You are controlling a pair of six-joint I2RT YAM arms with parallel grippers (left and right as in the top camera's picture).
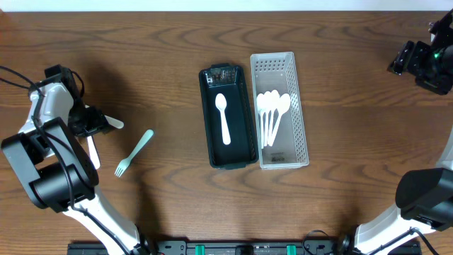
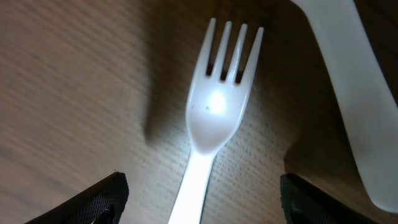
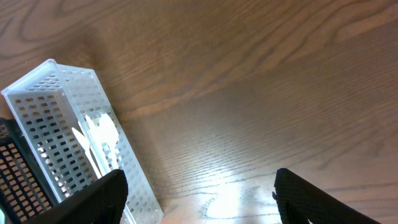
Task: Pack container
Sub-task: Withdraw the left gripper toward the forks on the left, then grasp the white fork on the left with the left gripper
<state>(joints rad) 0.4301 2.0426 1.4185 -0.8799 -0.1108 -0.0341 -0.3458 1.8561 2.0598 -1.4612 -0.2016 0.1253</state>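
Note:
A black container point(image 1: 244, 134) in the table's middle holds one white spoon point(image 1: 224, 117). Next to it on the right, a white perforated basket point(image 1: 301, 120) holds several white spoons point(image 1: 271, 113). My left gripper point(image 1: 94, 129) is open at the far left, low over a white fork point(image 2: 214, 106). Its jaws point(image 2: 202, 199) straddle the fork's handle without touching it. Another white utensil point(image 2: 354, 93) lies just beside the fork. A teal fork point(image 1: 134, 153) lies on the table to the right of my left gripper. My right gripper point(image 1: 407, 60) is open and empty at the far right back.
In the right wrist view the open jaws point(image 3: 199, 199) hover over bare wood. The white basket point(image 3: 68, 137) and a corner of the black container point(image 3: 12, 180) are at their left. The arm bases stand at the front edge, well in from the corners.

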